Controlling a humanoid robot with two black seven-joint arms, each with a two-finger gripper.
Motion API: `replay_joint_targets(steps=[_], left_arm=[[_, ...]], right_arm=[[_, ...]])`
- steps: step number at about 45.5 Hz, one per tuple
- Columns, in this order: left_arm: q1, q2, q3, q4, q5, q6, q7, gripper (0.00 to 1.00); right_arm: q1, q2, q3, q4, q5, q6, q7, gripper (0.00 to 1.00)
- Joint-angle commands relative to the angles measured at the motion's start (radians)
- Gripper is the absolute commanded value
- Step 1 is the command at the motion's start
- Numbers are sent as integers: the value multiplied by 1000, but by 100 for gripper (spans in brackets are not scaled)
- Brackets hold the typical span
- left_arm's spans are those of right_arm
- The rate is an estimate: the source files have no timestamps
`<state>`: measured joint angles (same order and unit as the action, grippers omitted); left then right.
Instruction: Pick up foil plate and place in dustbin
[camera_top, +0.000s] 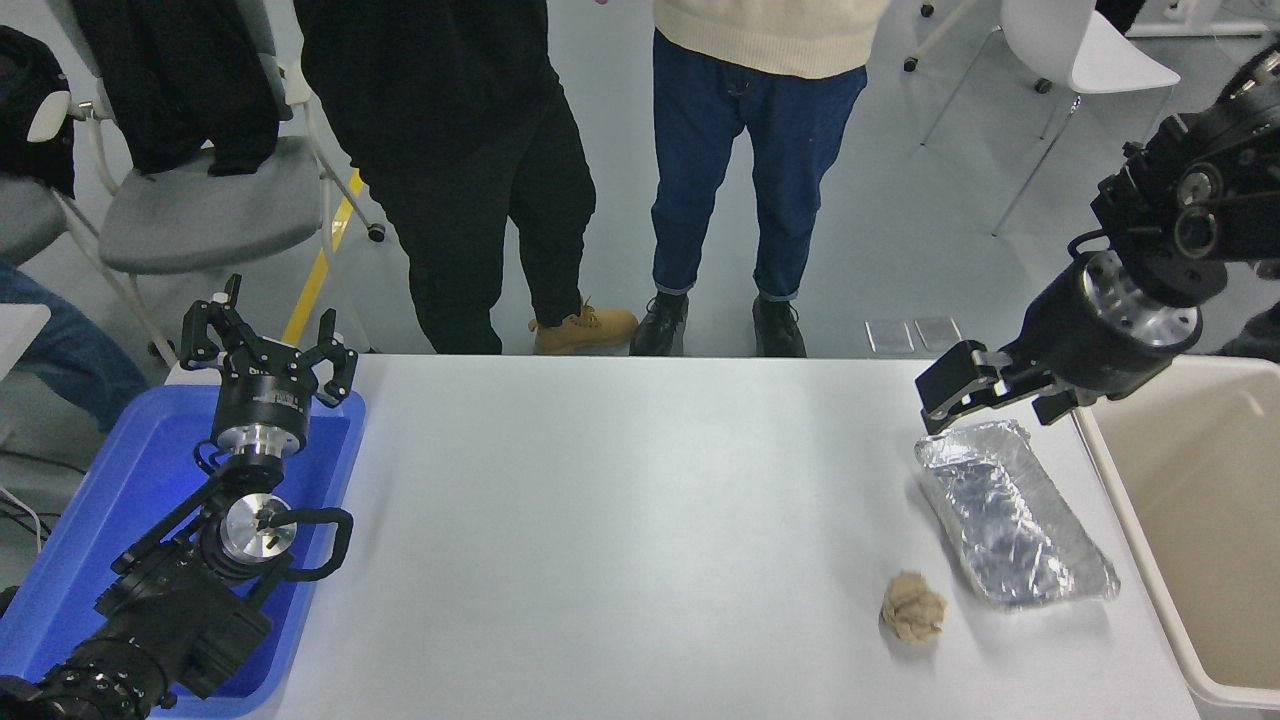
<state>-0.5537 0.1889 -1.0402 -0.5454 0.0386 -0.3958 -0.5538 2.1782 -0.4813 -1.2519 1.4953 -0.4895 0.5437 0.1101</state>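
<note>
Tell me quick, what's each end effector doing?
Left end effector: open, empty, parked over the blue tray.
Right end effector: open, empty, above the foil plate.

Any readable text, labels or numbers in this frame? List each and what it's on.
None can be read.
Left gripper: small pale print on its black body, too small to read.
Right gripper, foil plate, dustbin, blue tray, paper ball: no print visible.
</note>
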Motion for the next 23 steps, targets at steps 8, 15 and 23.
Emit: replay_joint_targets(steps=[8, 15, 23], left_arm=[[0, 0, -1, -1, 0, 0, 0, 99], [0, 0, -1, 1, 0, 0, 2, 99], [0, 0, -1, -1, 0, 0, 2, 99]], right_arm=[[-572, -249, 313, -407, -478, -180, 6, 100], [-764, -238, 413, -523, -523, -267, 10, 100], [-972, -185, 531, -690, -529, -329, 11, 100]])
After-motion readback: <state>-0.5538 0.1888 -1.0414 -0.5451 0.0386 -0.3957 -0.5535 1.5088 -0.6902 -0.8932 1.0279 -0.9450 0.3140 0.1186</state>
